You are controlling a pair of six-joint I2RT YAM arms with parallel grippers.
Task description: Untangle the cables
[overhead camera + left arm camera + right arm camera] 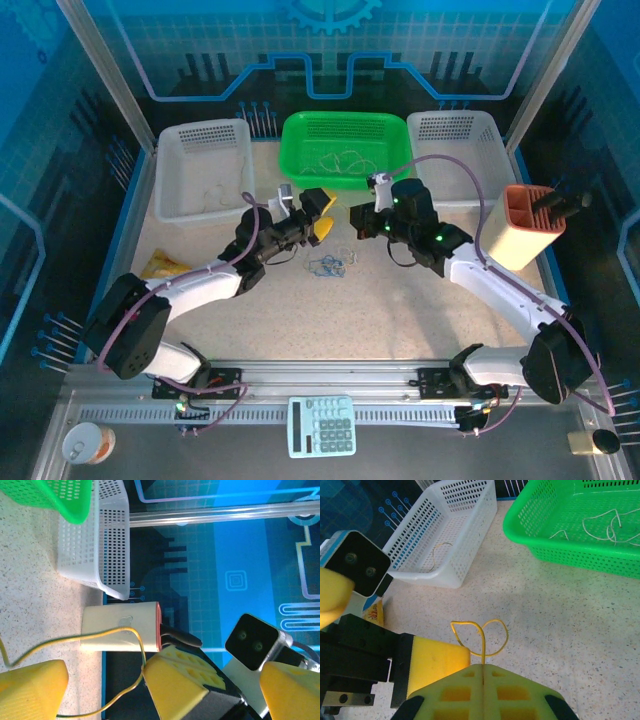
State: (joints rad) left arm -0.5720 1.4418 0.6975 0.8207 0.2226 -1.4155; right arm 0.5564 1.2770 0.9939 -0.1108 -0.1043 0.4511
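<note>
Our right gripper (483, 667) is closed, pinching a yellow cable (481, 632); its loop sticks out just ahead of the tips. Our left gripper (324, 215) is wide open, tip-to-tip w/ the right one. The strand runs crosswise thru the left's gap, so we reckon the left is nearer for a 2nd grip. The tangle (331, 265) lies on the desk (400, 300) just below both grippers, toward the arm bases; whether it joins the held cable, we can't tell.

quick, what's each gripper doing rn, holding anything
left gripper: open, gripping nothing
right gripper: closed on the yellow cable, whose loop sticks out past the fingertips
</note>
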